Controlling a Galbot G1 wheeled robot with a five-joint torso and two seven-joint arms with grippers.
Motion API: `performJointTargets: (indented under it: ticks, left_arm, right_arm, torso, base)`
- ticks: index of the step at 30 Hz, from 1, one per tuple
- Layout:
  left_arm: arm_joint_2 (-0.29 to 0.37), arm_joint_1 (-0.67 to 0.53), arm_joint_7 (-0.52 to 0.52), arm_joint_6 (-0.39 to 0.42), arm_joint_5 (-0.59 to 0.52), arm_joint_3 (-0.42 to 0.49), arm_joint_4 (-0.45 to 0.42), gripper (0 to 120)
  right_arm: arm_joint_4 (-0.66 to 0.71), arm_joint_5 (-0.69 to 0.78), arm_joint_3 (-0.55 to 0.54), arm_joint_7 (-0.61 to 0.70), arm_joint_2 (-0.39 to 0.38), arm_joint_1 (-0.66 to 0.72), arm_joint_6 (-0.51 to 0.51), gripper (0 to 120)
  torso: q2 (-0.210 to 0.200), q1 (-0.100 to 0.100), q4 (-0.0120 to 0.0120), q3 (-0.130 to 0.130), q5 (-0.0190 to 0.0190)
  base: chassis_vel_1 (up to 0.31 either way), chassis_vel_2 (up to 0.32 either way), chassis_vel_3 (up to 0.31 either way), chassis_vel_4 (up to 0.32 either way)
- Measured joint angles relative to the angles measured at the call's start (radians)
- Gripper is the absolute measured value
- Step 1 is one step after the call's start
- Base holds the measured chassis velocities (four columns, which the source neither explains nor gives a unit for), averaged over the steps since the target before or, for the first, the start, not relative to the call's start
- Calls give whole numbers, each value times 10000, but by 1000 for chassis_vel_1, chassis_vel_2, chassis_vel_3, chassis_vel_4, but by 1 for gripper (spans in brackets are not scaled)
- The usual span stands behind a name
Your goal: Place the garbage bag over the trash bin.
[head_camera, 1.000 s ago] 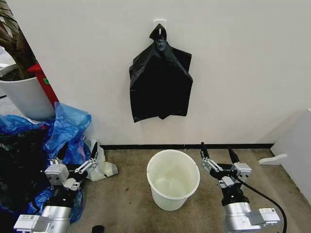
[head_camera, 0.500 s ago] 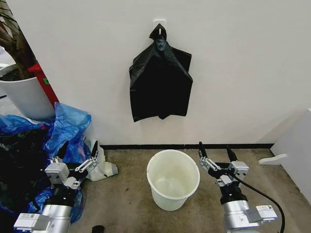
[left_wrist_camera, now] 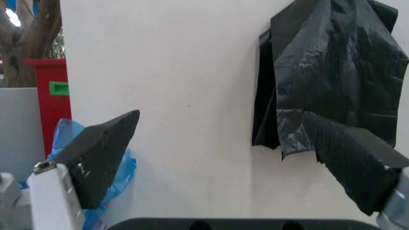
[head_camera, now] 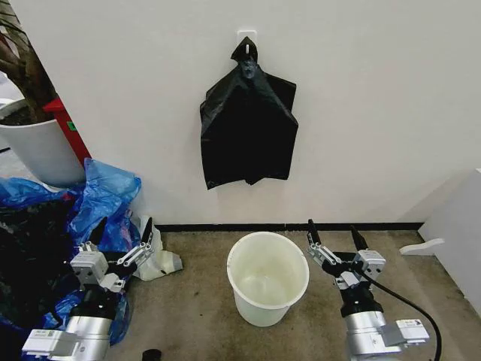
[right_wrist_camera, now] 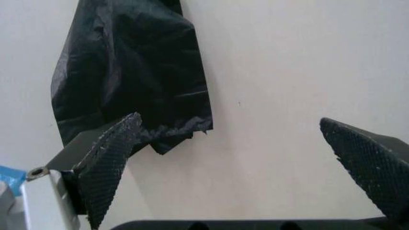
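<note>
Right gripper [head_camera: 332,241], nudged inward beside trash bin [head_camera: 267,278], and left gripper [head_camera: 120,239]: both spread, empty; garbage bag [head_camera: 248,124] above, unfetched.

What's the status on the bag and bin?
Left end effector and right end effector open, low, flanking the round cream plastic bin. Glossy black plastic bag hangs on the wall hook, untouched. Nothing in between.

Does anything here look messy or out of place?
Yes: blue bags lie heaped on the floor beside the plant pot. The bin stands upright and unlined; the garbage bag hangs on the wall above it.
</note>
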Motion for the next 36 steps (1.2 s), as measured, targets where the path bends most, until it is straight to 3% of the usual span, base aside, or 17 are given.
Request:
performJointTargets:
  ticks: [7, 12, 16, 18, 19, 24, 26, 32, 36]
  left_arm:
    - [-4, -39, 0, 0, 7, 35, 1, 100]
    - [10, -64, 0, 0, 29, 64, 22, 100]
    - [268, -457, -22, 245, 46, 203, 90, 100]
    - [605, -869, -92, 526, 14, 305, 203, 100]
    - [605, -869, -92, 526, 14, 305, 203, 100]
    - [830, -951, -187, 622, -223, 141, 252, 100]
    - [993, -989, -202, 621, -329, 90, 284, 100]
    - [1226, -1239, -327, 818, -491, 89, 232, 100]
    - [1316, -1398, -401, 973, -533, 106, 184, 100]
  right_arm:
    - [86, 234, -61, 44, 19, 2, -40, 100]
    - [231, 1020, -677, 536, -197, 511, -252, 100]
    - [210, 2357, -1129, 1012, -330, 1273, -215, 100]
    - [413, 3089, -1092, 1027, -325, 1242, -120, 100]
    - [413, 3089, -1092, 1027, -325, 1242, -120, 100]
    - [835, 6062, -1062, 1232, -1118, 2316, -805, 100]
    - [904, 7729, -1076, 1675, -1709, 2923, -1105, 100]
    - [603, 9731, -1547, 2605, -2556, 4420, -1367, 100]
    - [247, 10540, -2015, 3018, -2659, 5455, -1420, 100]
  torso:
    - [0, 0, 0, 0, 0]
    - [0, 0, -1, 0, -1]
    - [-1, 0, 9, 1, 3]
    - [-1, 1, -16, 1, -4]
    - [-1, 1, -16, 1, -4]
    - [0, 0, 6, 1, 0]
    - [-1, 1, 1, 1, -1]
    - [-1, 0, 0, 1, 0]
    - [-1, 0, 1, 1, 0]
  base:
    - [0, 0, 0, 0]
    - [0, 0, 0, 0]
    - [0, 0, 0, 0]
    - [0, 0, 0, 0]
    - [0, 0, 0, 0]
    - [0, 0, 0, 0]
    - [0, 0, 0, 0]
    - [0, 0, 0, 0]
    - [0, 0, 0, 0]
